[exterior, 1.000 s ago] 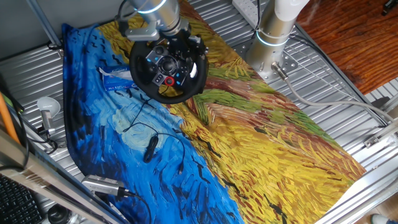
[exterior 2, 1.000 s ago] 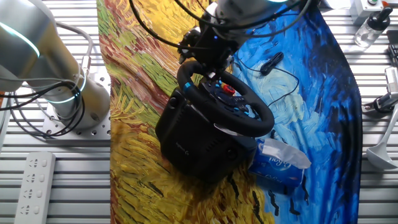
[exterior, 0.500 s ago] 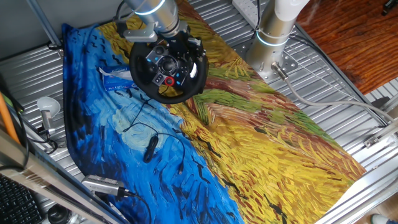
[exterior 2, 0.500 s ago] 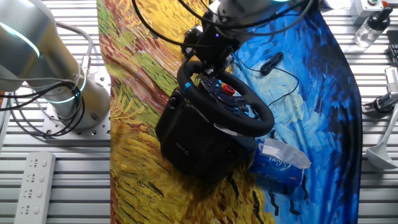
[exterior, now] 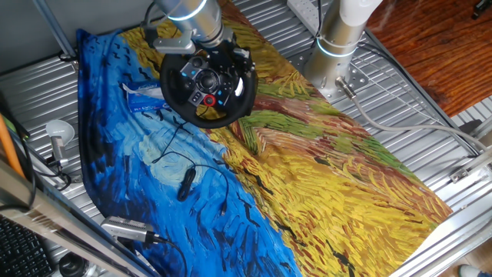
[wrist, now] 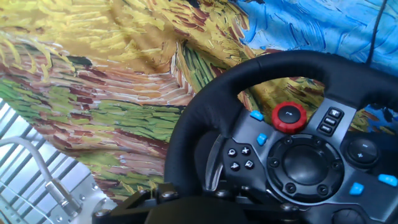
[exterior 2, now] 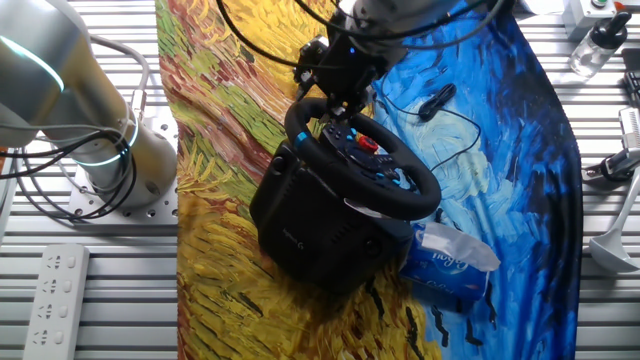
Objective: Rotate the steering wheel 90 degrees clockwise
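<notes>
The black steering wheel (exterior: 206,86) stands tilted on its base on the painted cloth. Its red knob (exterior: 209,100) shows at the lower left of the hub in one fixed view and shows near the middle of the hand view (wrist: 289,117) beside blue buttons. My gripper (exterior: 233,55) sits at the rim's upper right, seen from the other side (exterior 2: 335,92) just above the rim (exterior 2: 305,112). In the hand view the thick rim (wrist: 199,134) runs down toward my jaws, which are dark and blurred at the bottom edge. They stand astride the rim without gripping it.
A small black cabled device (exterior: 185,183) lies on the blue part of the cloth (exterior: 307,177). A tissue pack (exterior 2: 450,262) rests beside the wheel's base (exterior 2: 310,225). A second arm's pedestal (exterior: 334,54) stands on the slatted table behind.
My gripper has stayed nearly in place at the rim. The steering wheel and its red knob have not turned.
</notes>
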### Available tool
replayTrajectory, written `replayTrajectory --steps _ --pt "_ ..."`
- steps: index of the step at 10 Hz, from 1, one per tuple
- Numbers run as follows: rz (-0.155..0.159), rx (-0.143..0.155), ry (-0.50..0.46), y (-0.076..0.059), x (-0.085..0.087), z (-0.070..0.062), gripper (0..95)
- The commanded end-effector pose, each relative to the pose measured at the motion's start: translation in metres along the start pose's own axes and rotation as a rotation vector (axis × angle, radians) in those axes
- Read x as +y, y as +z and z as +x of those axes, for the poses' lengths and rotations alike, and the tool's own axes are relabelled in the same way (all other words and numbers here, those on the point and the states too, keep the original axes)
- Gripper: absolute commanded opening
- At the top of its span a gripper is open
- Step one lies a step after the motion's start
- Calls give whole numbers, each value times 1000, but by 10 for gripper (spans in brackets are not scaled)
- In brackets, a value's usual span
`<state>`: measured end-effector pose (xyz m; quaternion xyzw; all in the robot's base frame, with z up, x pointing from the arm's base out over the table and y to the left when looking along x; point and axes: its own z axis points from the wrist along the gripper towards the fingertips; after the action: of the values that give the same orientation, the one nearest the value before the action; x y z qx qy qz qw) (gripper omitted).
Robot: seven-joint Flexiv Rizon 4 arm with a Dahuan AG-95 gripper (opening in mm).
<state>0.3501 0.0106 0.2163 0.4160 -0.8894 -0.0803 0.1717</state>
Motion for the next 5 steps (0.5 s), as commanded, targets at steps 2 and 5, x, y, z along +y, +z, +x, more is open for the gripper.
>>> replayTrajectory --steps 2,5 --pt "46 0 -43 1 -10 12 380" --pt "-17 -13 80 -10 -19 5 380"
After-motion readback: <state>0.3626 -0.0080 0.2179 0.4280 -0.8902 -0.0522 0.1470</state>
